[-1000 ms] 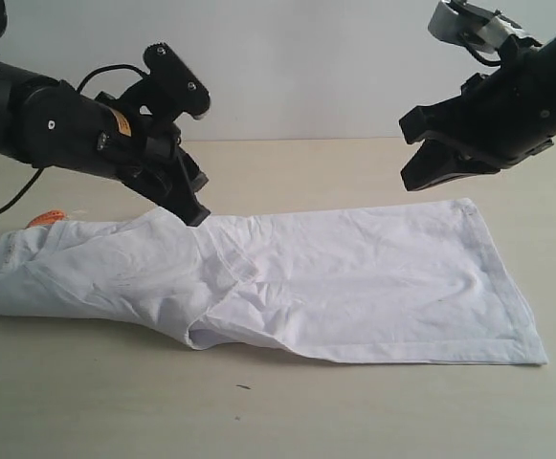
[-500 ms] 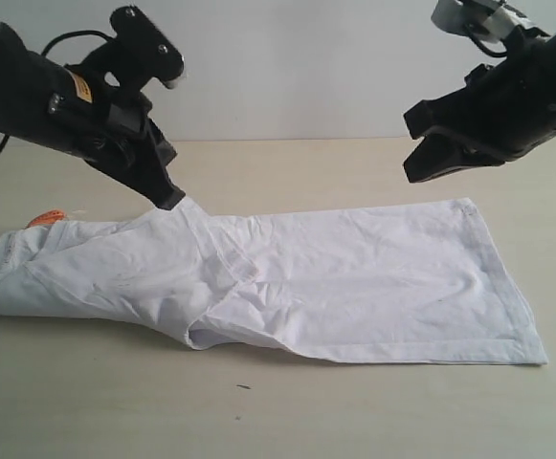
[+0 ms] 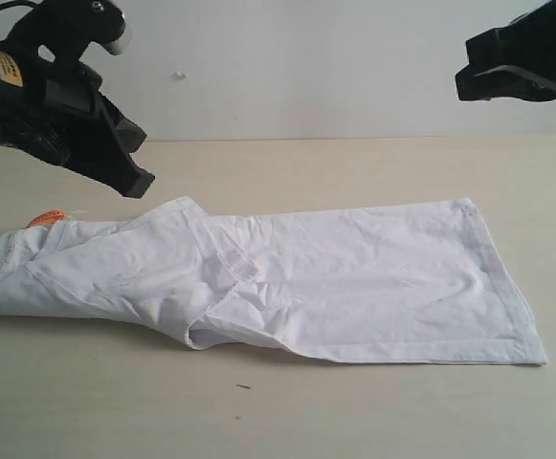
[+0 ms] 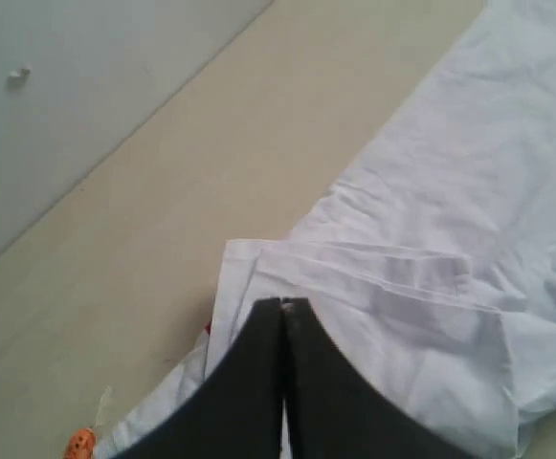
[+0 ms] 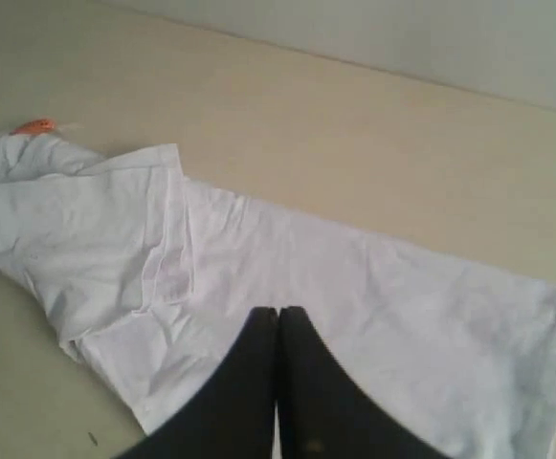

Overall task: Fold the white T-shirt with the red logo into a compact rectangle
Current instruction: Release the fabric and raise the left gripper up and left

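White T-shirt [image 3: 354, 277], thin short-sleeved cotton, lies flat on the beige tabletop [image 3: 354, 163] as a long band, its sides and one sleeve already turned in lengthwise. At your left, the left black gripper [image 3: 137, 185] hangs with its jaws pressed together on nothing. The shirt's collar end is below it and apart from it, with the small orange neck tag [image 3: 46, 218] below and to its outer side. The red logo shows plainly in no view; judge it folded inside. At your right, the right black gripper [image 3: 461, 84] hangs high, its jaws likewise together and empty, with the stitched hem [image 3: 507, 287] well below it. Judged done: the lengthwise folds. Judged left: the crosswise folds, hem end toward collar end, to shorten the band into a compact rectangle.
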You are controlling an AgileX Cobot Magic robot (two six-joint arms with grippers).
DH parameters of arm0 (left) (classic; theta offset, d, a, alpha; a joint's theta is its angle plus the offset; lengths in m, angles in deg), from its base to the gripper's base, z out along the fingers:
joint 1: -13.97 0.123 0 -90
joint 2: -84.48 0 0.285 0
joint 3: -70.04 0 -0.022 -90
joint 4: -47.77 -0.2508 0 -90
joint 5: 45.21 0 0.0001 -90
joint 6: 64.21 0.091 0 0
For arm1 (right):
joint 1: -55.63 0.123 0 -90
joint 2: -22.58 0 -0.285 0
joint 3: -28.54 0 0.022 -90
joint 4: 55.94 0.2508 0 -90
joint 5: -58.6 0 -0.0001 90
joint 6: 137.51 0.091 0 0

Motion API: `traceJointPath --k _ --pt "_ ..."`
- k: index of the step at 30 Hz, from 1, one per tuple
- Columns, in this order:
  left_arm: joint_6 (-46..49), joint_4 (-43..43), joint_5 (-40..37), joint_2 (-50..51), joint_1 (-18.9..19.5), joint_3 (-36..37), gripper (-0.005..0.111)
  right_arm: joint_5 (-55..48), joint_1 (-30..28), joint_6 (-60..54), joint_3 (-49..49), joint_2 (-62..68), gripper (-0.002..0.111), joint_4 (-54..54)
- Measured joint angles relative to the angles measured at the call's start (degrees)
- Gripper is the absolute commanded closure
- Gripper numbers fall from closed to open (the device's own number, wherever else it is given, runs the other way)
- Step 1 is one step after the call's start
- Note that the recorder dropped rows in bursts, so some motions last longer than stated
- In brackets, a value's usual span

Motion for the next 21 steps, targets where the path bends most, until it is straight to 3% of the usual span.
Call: traceJointPath --k 10,16,21 --pt "-0.7 0.0 0.3 2.3 0.0 3.5 0.107 3.4 0.0 -0.1 1.7 -3.1 0.108 -0.1" --pt "-0.9 0.1 5.7 3.2 0.0 3.6 0.107 4.9 0.0 -0.1 1.7 -2.8 0.108 0.1" --pt "-10.9 2.5 11.9 3.2 0.0 3.7 0.107 4.9 0.0 -0.1 1.7 -2.8 0.108 0.2"
